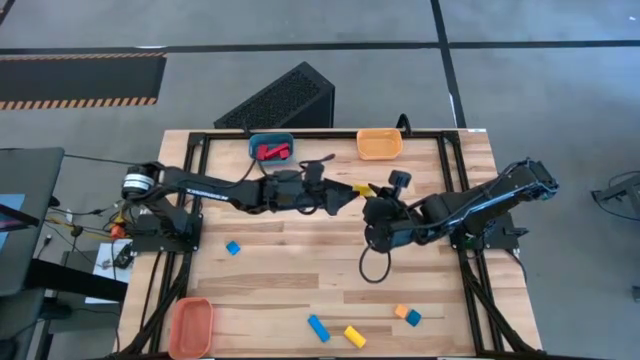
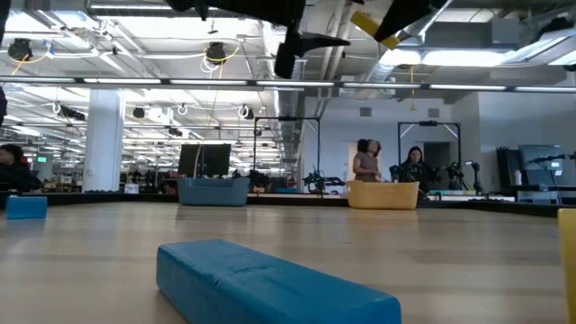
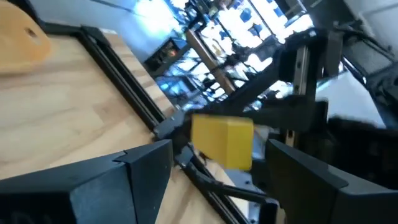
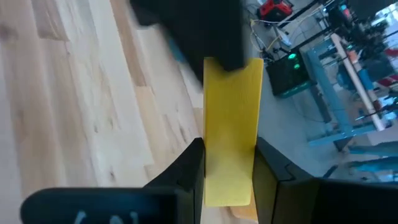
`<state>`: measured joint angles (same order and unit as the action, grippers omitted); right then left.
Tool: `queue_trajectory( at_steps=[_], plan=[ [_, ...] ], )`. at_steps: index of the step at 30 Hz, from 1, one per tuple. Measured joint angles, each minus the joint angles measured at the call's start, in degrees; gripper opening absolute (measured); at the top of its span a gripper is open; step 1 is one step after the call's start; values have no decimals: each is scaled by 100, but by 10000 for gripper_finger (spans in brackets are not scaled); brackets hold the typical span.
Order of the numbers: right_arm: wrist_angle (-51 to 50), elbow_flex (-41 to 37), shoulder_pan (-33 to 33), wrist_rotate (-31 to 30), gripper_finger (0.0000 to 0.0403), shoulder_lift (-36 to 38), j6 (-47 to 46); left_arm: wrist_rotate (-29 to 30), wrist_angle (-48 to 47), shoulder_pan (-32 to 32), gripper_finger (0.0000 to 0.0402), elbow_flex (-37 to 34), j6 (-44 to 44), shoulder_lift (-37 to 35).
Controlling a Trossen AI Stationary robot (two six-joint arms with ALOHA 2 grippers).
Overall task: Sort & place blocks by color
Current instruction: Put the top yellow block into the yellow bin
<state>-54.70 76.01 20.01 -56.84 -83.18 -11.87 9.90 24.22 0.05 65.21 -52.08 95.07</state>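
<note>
Mid-air handover over the desk's middle, nearer the far edge.

Risk: the yellow bar point(image 4: 230, 124) could drop to the desk if the right tool lets go before the left one has a firm hold. The left tool's fingers stand on either side of the bar's end, still open.

Right tool point(image 4: 229, 163): clamped on the yellow bar, fingers pressed to both long faces, one end sticking out toward the left tool.

Left tool point(image 3: 211, 171): fingers apart, wide, the bar's free end between them. Contact is not clear from any view.

Other blocks: red ones in the blue bin point(image 1: 271, 148) at the far edge; one blue block point(image 1: 232, 247) left of centre; blue, yellow, orange and blue blocks near the near edge. Orange bin point(image 1: 379, 144) at the far edge, red bin point(image 1: 191, 325) at the near left corner.
</note>
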Motion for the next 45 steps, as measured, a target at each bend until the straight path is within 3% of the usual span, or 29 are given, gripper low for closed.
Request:
queue_trajectory(
  at_steps=[6, 11, 24, 29, 34, 39, 45],
  plan=[
    [-6, 0, 22, 44, 95, 2, 262, -56, 797, 0, 242, 4, -205, 350],
    [6, 0, 20, 128, 95, 2, 285, 79, 784, 11, 218, 4, -100, 361],
    [90, -11, 17, 298, 97, 0, 235, -177, 338, 11, 25, 9, 172, 354],
    [89, -11, 26, 480, 116, 2, -235, -225, 321, 45, 33, 4, 166, 356],
    [-96, -7, 93, 617, 148, 2, -1311, -235, 300, 59, 37, 4, 190, 359],
    [-857, 0, 354, 624, 177, 65, -2405, -230, 290, 123, 27, 4, 298, 359],
    [-1999, 2, 777, 687, 185, 253, -4012, -171, 173, 434, 31, 4, 301, 359]
  ],
)
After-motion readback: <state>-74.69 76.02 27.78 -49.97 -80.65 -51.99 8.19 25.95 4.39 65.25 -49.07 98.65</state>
